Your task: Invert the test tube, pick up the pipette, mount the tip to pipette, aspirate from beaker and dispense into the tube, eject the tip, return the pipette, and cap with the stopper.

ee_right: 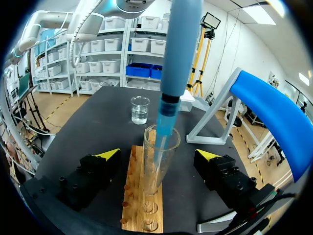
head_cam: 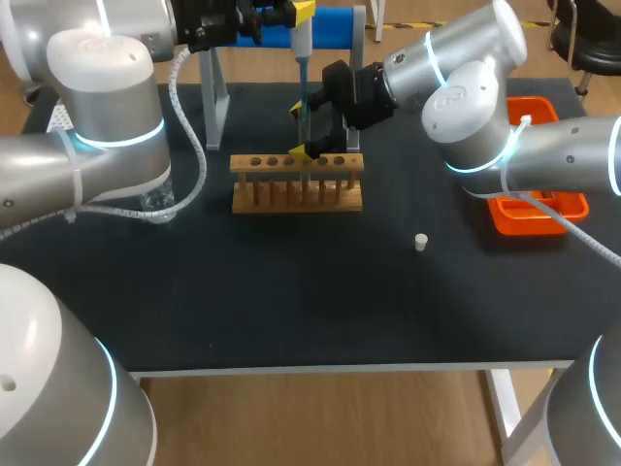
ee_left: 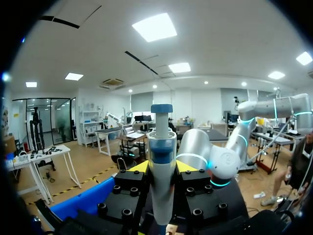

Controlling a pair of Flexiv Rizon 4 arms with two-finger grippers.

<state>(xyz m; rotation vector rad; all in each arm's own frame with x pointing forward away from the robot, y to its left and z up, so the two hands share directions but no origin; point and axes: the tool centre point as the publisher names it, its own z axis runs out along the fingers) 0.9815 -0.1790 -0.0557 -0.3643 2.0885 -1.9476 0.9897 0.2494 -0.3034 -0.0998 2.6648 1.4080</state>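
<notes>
My left claw (ee_left: 162, 167): clamped on the pipette (ee_left: 162, 147), which it holds upright over the rack (head_cam: 296, 181).
Tip (ee_right: 157, 152): down inside the test tube (ee_right: 155, 183), which stands in the rack.
My right claw (ee_right: 159, 155): spread wide on either side of the tube, gripping nothing.
Beaker (ee_right: 140, 108): left of the rack.
Stopper (head_cam: 420, 242): on the table (head_cam: 291, 301), well apart from the rack.

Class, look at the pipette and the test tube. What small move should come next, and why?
Probably dispense now. The left gripper holds the pipette upright, and its tip is inside the mouth of the test tube, which stands in the rack between the open fingers of the right gripper.
</notes>
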